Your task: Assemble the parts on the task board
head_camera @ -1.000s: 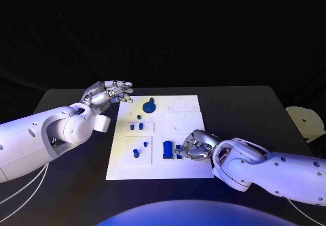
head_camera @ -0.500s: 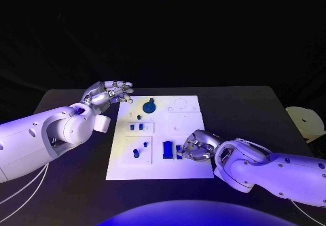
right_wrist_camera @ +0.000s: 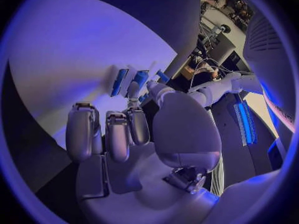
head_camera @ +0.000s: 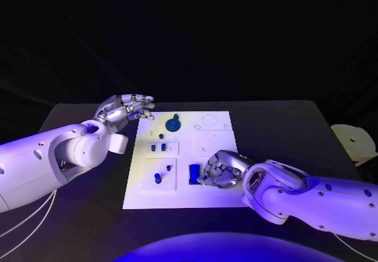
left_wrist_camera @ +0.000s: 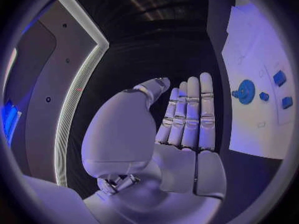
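The white task board (head_camera: 183, 197) lies in the middle of the black table. My right hand (head_camera: 221, 170) hovers over its near right part, fingers curled beside a tall blue block (head_camera: 194, 173). Thumb and a finger pinch a small blue part (right_wrist_camera: 140, 78), with the blue block (right_wrist_camera: 119, 82) next to it. My left hand (head_camera: 126, 108) hovers off the board's far left corner, fingers straight and together in the left wrist view (left_wrist_camera: 187, 119), holding nothing. A round blue part (head_camera: 173, 123) (left_wrist_camera: 246, 91) lies near it. Several small blue parts (head_camera: 158, 147) sit along the board's left half.
A pale round object (head_camera: 354, 141) stands at the table's right edge. Bare black table (head_camera: 283, 128) stretches to the right of the board and along its near side.
My right hand has shifted a little to the left, closer to the tall blue block. The left hand has not moved.
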Available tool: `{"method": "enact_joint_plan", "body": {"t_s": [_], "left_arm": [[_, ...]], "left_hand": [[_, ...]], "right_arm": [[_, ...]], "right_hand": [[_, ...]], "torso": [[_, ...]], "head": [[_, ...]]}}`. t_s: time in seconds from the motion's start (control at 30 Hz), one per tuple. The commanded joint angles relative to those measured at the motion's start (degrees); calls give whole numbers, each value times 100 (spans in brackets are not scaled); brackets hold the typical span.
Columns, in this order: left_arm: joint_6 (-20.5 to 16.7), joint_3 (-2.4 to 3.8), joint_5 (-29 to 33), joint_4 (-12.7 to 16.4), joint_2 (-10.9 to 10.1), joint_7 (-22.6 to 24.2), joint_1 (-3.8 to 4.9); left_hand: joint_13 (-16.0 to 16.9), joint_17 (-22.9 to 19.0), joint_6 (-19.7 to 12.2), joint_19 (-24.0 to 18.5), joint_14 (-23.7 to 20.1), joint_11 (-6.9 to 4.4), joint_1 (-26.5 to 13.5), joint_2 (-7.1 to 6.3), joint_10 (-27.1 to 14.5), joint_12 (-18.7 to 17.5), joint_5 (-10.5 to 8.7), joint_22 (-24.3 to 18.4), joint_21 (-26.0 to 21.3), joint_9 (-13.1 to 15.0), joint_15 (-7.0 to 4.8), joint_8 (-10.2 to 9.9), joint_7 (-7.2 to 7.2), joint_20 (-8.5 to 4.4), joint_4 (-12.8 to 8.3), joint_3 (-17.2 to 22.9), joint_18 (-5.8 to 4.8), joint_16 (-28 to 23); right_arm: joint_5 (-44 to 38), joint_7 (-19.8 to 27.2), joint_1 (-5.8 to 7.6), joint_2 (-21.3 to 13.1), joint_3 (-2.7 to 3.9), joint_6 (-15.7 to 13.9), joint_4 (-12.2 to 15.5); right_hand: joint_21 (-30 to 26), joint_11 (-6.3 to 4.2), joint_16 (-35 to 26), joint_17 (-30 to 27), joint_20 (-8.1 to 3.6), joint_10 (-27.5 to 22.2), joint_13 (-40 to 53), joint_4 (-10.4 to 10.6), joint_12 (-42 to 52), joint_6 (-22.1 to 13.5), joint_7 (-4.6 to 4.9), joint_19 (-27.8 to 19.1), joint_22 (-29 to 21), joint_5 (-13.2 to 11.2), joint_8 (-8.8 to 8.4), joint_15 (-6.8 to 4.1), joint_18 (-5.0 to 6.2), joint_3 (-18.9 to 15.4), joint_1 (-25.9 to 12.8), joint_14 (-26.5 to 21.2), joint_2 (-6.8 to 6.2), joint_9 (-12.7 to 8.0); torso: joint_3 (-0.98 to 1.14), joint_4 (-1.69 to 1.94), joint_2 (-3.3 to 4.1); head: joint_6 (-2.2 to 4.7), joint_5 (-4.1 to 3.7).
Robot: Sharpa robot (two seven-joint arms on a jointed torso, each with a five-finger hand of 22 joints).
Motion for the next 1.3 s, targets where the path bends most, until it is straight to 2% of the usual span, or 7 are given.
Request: {"method": "enact_joint_plan", "body": {"t_s": [0.03, 0.47, 0.63, 1.0, 1.17, 1.27, 1.3], "left_arm": [[96, 3, 21, 15, 15, 31, 2], [92, 3, 20, 32, 0, 29, 3], [90, 3, 20, 32, -3, 29, 3], [91, 3, 19, 30, -2, 31, 3], [91, 3, 19, 24, 3, 35, 3], [90, 3, 19, 15, 10, 38, 2], [90, 3, 19, 10, 15, 39, 2]], "left_hand": [[10, -8, 7, 45, -9, 26, 36, 30, -22, -21, 14, -8, -23, -7, 12, -32, 27, -8, -23, -5, 14, -14], [10, -8, 7, 45, -9, 26, 36, 30, -22, -21, 14, -8, -23, -7, 12, -32, 27, -8, -23, -5, 14, -14], [11, -10, 8, 46, -9, 24, 45, 32, -22, -21, 16, -7, -24, -9, 11, -33, 26, -10, -29, -2, 14, -15], [11, -10, 8, 46, -9, 24, 45, 32, -22, -21, 16, -7, -24, -9, 11, -33, 26, -10, -29, -2, 14, -15], [11, -10, 8, 46, -9, 24, 45, 32, -22, -21, 16, -7, -24, -9, 11, -33, 26, -10, -29, -2, 14, -15], [11, -10, 8, 46, -9, 24, 45, 32, -22, -21, 16, -7, -24, -9, 11, -33, 26, -10, -29, -2, 14, -15], [11, -10, 8, 46, -9, 24, 45, 32, -22, -21, 16, -7, -24, -9, 11, -33, 26, -10, -29, -2, 14, -15]], "right_arm": [[-207, 13, 0, 43, 1, 145, -32], [-506, -205, 1, 278, 1, 288, -286], [-595, -237, 1, 296, 1, 296, -315], [-710, -156, 1, 287, 1, 148, -290], [-377, 346, 1, 245, 1, -187, -272], [-4, 902, 3, 214, 1, -517, -309], [141, 1091, 3, 205, 1, -624, -330]], "right_hand": [[15, -52, 29, 1148, -55, 267, 819, -33, 37, 22, -15, 223, 1173, -44, 35, -37, -101, -7, 76, 525, 17, -3], [44, -81, 36, 1166, -72, 288, 853, -101, 88, 62, -49, 232, 1179, -72, 61, -60, -105, 46, 214, 529, 66, -1], [52, -85, 36, 1167, -74, 292, 860, -111, 100, 68, -53, 235, 1181, -73, 65, -63, -106, 58, 234, 529, 76, -1], [59, -92, 35, 1165, -80, 298, 871, -131, 115, 77, -61, 237, 1183, -72, 72, -70, -107, 83, 273, 529, 99, 0], [-70, -68, 11, 1100, -80, 254, 795, -80, -17, 14, -24, 199, 1151, -88, 40, -59, -85, 22, 185, 515, 31, -18], [-299, 4, -34, 983, -52, 192, 722, -49, -151, -179, 64, 128, 1095, -77, -77, -7, -49, -20, 152, 490, -16, -69], [-450, 52, -65, 905, -25, 152, 683, -36, -225, -292, 122, 80, 1058, -29, -144, 30, -26, -64, 132, 472, -67, -96]], "torso": [[2, 6, 4], [11, -2, 5], [8, -8, 0], [8, -2, -2], [3, -5, -10], [-6, -11, -23], [-10, -15, -27]], "head": [[-3, 4], [-31, 28], [-31, 31], [-11, 28], [11, 34], [38, 32], [59, 32]]}}
